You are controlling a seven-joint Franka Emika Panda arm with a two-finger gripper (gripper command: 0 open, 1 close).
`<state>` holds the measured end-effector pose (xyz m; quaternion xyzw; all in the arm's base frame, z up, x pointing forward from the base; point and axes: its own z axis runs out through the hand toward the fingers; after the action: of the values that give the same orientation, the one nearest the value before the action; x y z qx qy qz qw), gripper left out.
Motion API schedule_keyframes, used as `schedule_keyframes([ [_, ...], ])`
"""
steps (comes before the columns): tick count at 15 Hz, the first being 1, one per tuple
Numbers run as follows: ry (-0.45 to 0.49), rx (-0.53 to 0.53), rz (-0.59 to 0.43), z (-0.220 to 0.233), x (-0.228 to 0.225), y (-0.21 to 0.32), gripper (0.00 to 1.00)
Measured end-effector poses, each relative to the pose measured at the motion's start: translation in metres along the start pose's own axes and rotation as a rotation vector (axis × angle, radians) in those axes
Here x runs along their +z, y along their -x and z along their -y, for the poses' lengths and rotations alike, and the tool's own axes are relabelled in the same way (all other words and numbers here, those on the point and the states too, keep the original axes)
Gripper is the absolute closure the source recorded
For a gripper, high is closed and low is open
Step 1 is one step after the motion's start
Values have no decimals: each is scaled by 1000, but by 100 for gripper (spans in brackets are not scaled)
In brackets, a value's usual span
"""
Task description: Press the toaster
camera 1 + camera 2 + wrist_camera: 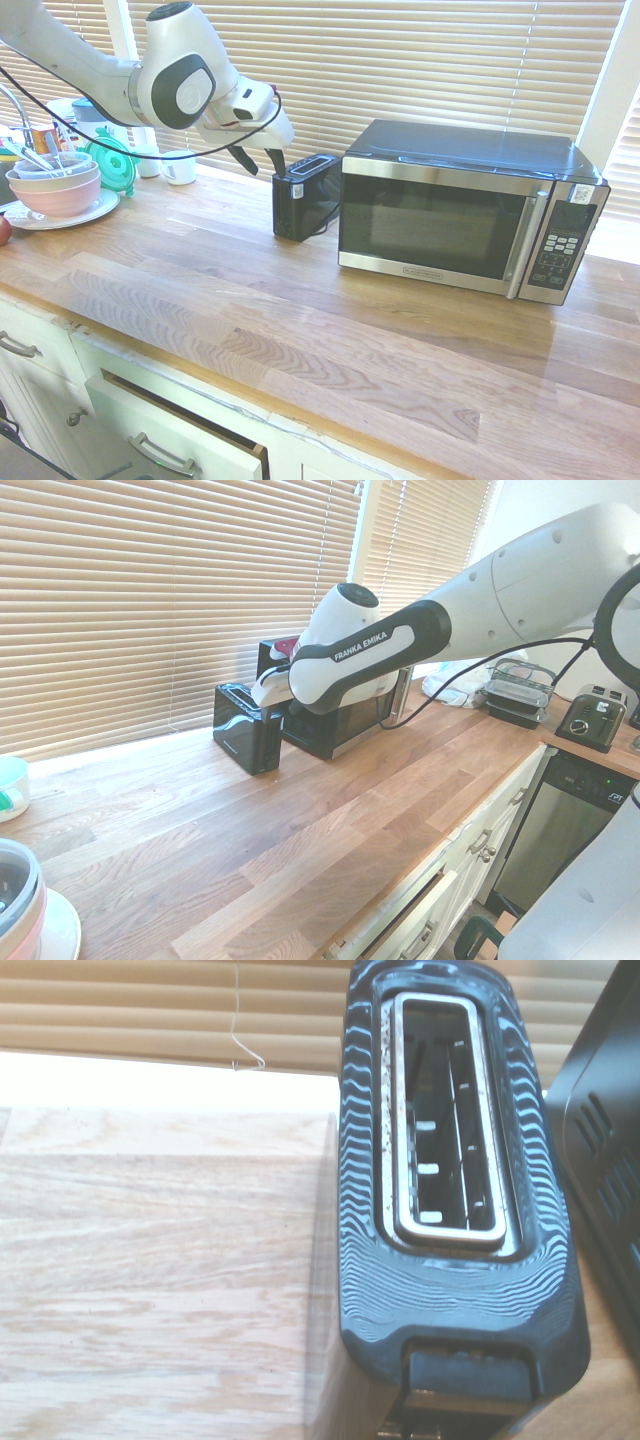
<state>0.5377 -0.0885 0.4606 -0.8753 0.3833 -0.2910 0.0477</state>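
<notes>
While the gripper (pixel 258 158) hangs just above the near end of the toaster (pixel 303 196), its dark fingers stand apart and hold nothing. Toaster: small, glossy black, on the wooden counter (pixel 300 330), just beside the microwave (pixel 465 208), window blinds behind. Slot (pixel 445 1120): empty, seen from above in the wrist view. Lever (pixel 465 1370): at the toaster's near end, apparently untouched. Task status, judged: approach made; the press itself not yet done.
</notes>
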Motion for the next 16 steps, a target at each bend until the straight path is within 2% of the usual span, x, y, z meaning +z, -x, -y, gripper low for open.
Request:
schedule_keyframes([
  [7, 6, 26, 0, -4, -1, -15, 100],
  [16, 31, -5, 48, 25, 18, -28, 100],
])
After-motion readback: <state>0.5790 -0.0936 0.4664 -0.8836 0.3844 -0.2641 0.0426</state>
